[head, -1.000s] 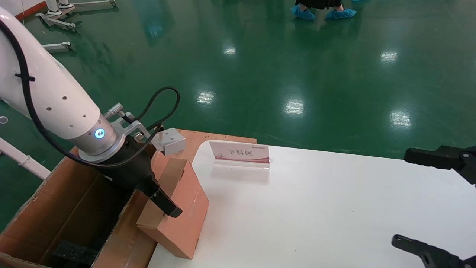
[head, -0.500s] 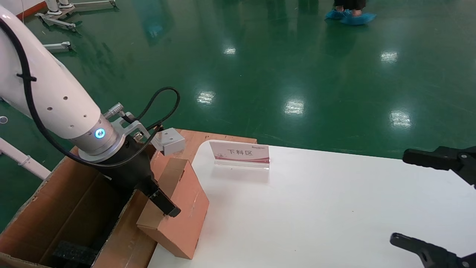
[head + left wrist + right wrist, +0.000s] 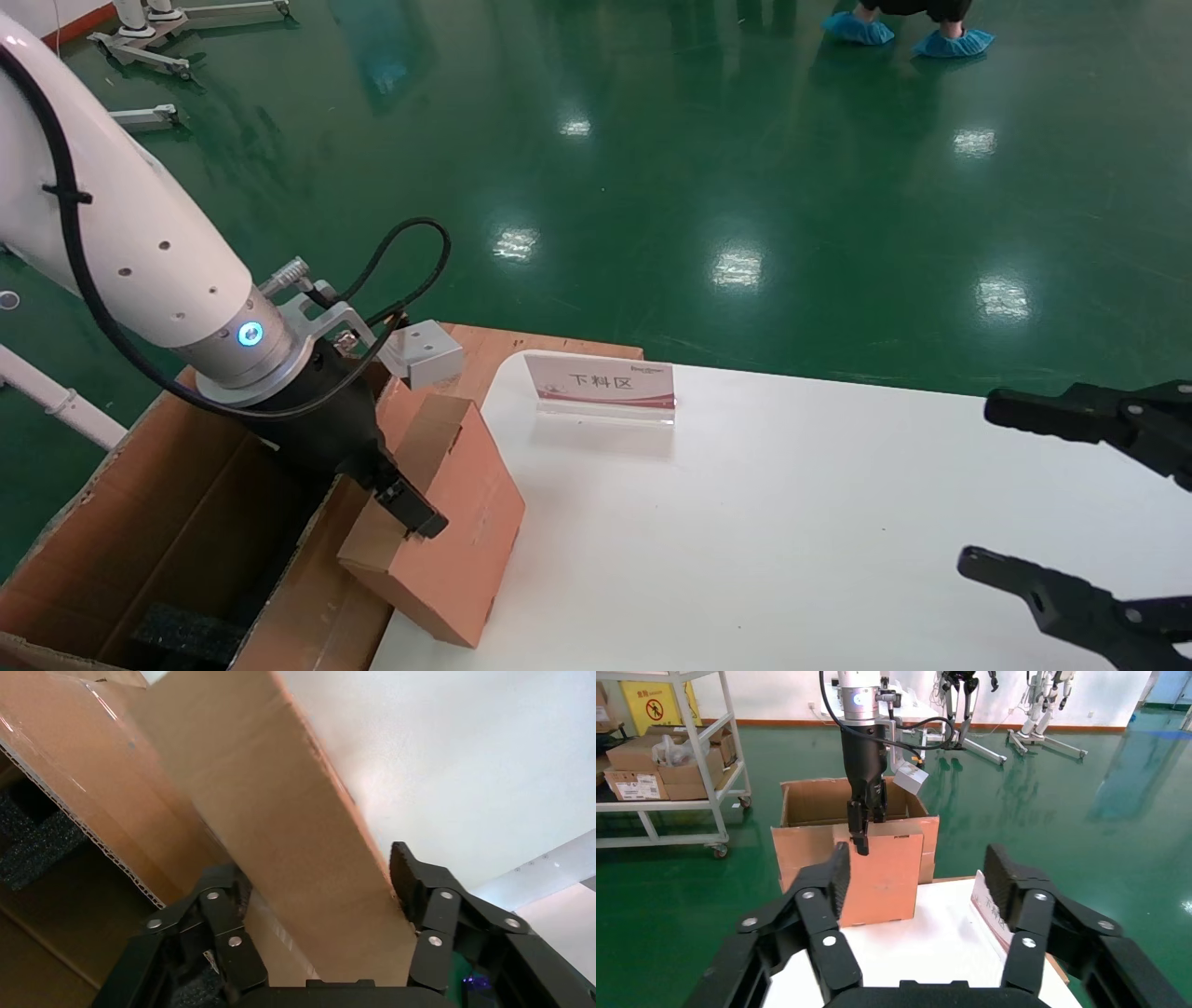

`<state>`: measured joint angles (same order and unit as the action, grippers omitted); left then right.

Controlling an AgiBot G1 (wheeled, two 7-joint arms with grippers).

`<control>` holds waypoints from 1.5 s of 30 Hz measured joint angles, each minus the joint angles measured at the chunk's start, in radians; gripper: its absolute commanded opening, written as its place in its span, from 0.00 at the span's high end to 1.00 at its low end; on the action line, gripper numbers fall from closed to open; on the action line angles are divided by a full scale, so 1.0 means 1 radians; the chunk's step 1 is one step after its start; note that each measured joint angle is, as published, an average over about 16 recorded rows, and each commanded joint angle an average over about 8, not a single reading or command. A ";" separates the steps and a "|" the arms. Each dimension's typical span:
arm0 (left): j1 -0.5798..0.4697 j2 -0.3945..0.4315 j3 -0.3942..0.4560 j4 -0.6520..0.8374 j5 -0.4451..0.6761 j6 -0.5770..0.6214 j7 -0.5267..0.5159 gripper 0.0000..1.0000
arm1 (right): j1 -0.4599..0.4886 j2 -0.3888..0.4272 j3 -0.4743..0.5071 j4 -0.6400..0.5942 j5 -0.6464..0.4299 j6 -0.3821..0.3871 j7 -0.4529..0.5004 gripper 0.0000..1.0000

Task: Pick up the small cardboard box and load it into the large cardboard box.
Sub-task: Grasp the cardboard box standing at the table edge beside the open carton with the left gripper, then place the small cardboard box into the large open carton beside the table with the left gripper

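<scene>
Left gripper [image 3: 400,499] is clamping the top of the small cardboard box [image 3: 447,536], fingers pinching both sides. The box is standing upright at the tabletop [image 3: 792,522] edge, with the large cardboard box [image 3: 168,522] sitting right beside it. Right gripper [image 3: 1071,503] is hanging over the tabletop's right side, spread wide and holding nothing.

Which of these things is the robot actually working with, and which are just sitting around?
In use:
- small cardboard box, gripped by the left tool
- large cardboard box, beside the table

Just there:
- sign stand
- white table
- right tool, open, idle
</scene>
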<state>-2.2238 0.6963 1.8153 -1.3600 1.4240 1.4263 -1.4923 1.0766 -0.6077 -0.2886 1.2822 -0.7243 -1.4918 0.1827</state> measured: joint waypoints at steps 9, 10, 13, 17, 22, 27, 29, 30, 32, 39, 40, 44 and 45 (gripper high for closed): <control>0.000 0.001 0.000 0.003 0.000 0.001 0.001 1.00 | 0.000 0.000 0.000 0.000 0.000 0.000 0.000 1.00; -0.001 0.002 0.000 0.004 0.000 0.001 0.002 1.00 | 0.000 0.000 0.000 0.000 0.000 0.000 0.000 1.00; -0.005 0.004 -0.003 0.011 -0.002 0.002 0.005 1.00 | 0.000 0.000 0.000 0.000 0.000 0.000 0.000 1.00; -0.022 0.007 -0.011 0.021 -0.005 0.006 0.006 1.00 | 0.000 0.000 0.000 0.000 0.000 0.000 0.000 1.00; -0.068 0.012 -0.032 0.040 -0.007 0.012 0.003 1.00 | 0.000 0.000 0.000 -0.001 0.000 0.000 0.000 1.00; -0.149 0.026 -0.066 0.077 -0.001 0.025 -0.002 1.00 | 0.001 0.000 -0.001 -0.001 0.000 0.000 -0.001 1.00; -0.187 0.035 -0.080 0.101 0.005 0.034 0.001 1.00 | 0.001 0.000 -0.001 -0.001 0.000 0.000 -0.001 1.00; -0.208 0.040 -0.087 0.115 0.008 0.039 0.005 1.00 | 0.001 0.000 -0.001 -0.001 0.000 0.000 -0.001 1.00; -0.249 0.052 -0.100 0.149 0.015 0.052 0.016 1.00 | 0.001 0.000 -0.001 -0.001 0.000 0.000 -0.001 1.00; -0.388 0.102 -0.113 0.306 0.042 0.113 0.093 1.00 | 0.001 0.000 -0.002 -0.001 0.001 0.000 -0.001 0.33; -0.406 0.109 -0.108 0.329 0.045 0.122 0.108 1.00 | 0.001 0.000 -0.002 -0.001 0.001 0.000 -0.001 0.20; -0.471 0.131 -0.066 0.412 0.048 0.151 0.176 1.00 | 0.001 0.000 -0.002 -0.001 0.001 0.000 -0.001 0.00; -0.486 0.135 -0.050 0.430 0.046 0.157 0.194 1.00 | 0.001 0.000 -0.002 -0.001 0.001 0.000 -0.001 0.00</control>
<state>-2.7100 0.8312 1.7654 -0.9304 1.4703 1.5829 -1.2984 1.0775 -0.6072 -0.2905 1.2813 -0.7232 -1.4916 0.1815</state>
